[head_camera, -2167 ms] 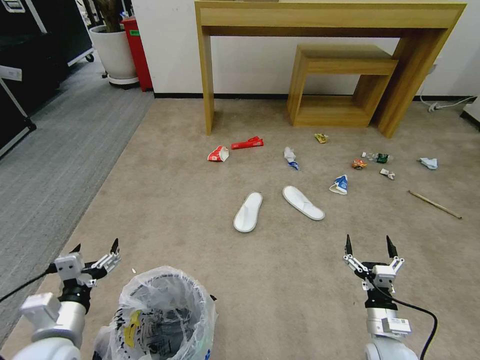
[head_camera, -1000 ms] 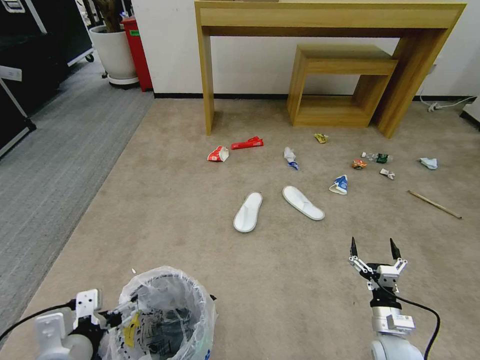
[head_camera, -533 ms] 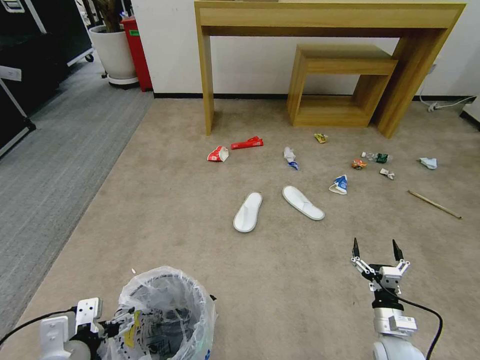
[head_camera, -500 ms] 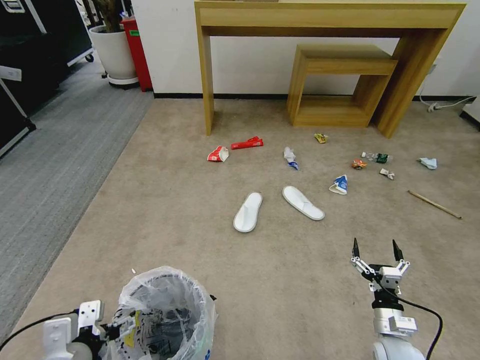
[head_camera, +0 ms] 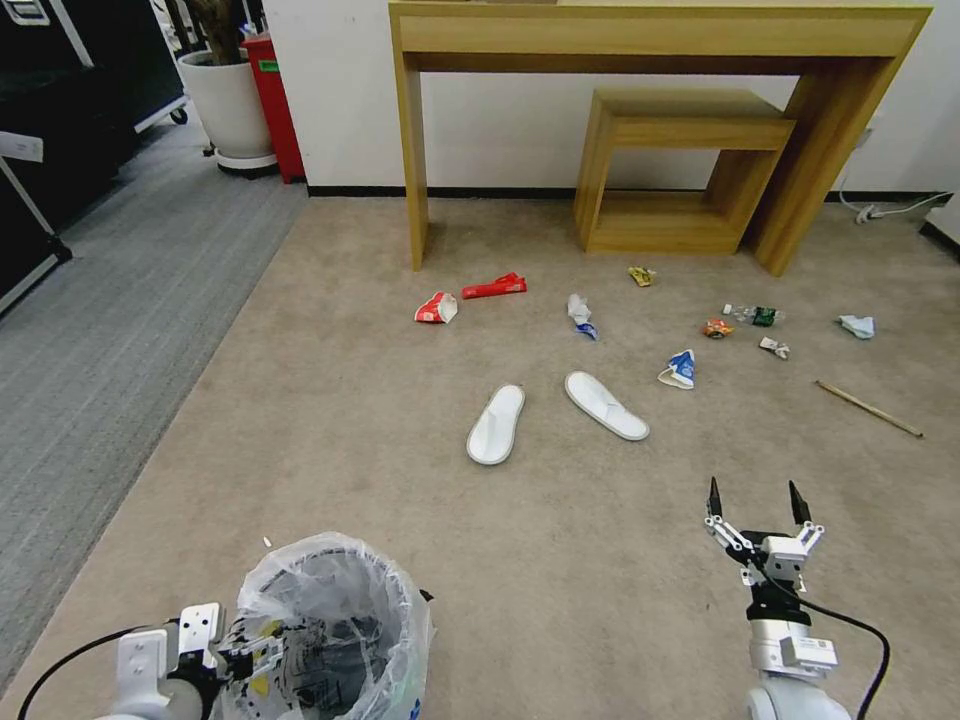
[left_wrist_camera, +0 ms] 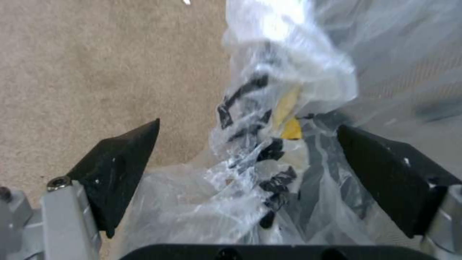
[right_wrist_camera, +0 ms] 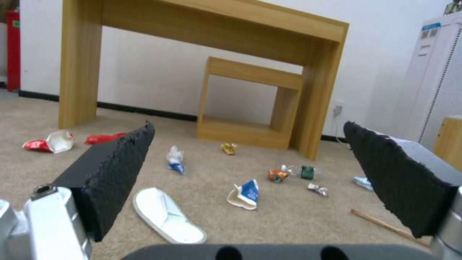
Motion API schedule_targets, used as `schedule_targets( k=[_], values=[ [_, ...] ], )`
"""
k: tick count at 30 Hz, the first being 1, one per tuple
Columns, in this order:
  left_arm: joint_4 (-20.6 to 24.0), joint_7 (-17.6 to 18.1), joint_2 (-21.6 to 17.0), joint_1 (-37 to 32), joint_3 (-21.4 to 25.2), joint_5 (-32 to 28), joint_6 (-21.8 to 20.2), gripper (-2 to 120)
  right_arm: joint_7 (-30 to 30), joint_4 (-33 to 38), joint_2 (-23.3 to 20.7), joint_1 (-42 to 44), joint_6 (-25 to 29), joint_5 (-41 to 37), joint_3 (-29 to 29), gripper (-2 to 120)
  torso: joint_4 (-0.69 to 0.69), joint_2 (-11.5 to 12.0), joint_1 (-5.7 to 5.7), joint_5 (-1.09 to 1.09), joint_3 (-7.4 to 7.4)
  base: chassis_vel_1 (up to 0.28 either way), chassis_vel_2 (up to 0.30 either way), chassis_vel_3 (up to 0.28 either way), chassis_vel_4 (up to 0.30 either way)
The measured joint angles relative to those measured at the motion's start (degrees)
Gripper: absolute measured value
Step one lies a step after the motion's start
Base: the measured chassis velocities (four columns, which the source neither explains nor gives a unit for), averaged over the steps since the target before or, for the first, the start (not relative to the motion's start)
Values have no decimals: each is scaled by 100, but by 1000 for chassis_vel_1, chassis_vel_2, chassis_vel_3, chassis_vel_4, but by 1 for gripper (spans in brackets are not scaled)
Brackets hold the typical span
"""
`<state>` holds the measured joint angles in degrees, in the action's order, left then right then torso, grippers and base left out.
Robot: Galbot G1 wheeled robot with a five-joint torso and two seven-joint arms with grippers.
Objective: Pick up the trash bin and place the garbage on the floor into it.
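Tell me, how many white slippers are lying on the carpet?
2. One slipper lies on the beige floor, mid-carpet. The other slipper lies just to its right, angled, not touching. None seems hidden.

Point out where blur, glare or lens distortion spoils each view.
Left wrist view: the trash bin's plastic liner is smeared and glares white near the top. Head view: wide-angle bending bows the console table and the floor's edges. Right wrist view: the open right hand looms soft-edged; the litter beyond reads clearly.
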<state>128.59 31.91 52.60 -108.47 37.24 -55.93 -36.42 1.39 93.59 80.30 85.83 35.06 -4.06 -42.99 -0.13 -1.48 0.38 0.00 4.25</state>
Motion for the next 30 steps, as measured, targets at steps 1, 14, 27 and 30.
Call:
schedule_targets(
  k=[1, 14, 27, 30],
  values=[
    [-48, 0, -1, 29, -48, 13, 0, 98, 0, 0, 6, 5, 2, 6, -2, 100, 0, 0, 0, -1, 0, 0, 0, 0, 0],
    [-160, 20, -58, 132, -275, 50, 31, 91, 9, 141, 51, 52, -10, 53, -61, 100, 1, -1, 0, 2, -1, 0, 0, 0, 0],
    [-120, 253, -20, 14, -297, -119, -6, 91, 39, 165, 33, 117, -3, 55, -111, 100, 0, -1, 0, 2, -1, 0, 0, 0, 0],
    [-145, 257, 24, 31, -363, -121, -7, 91, 41, 159, 36, 112, -2, 55, -108, 100, -1, -1, 0, 4, -1, 0, 0, 0, 0]
  ],
)
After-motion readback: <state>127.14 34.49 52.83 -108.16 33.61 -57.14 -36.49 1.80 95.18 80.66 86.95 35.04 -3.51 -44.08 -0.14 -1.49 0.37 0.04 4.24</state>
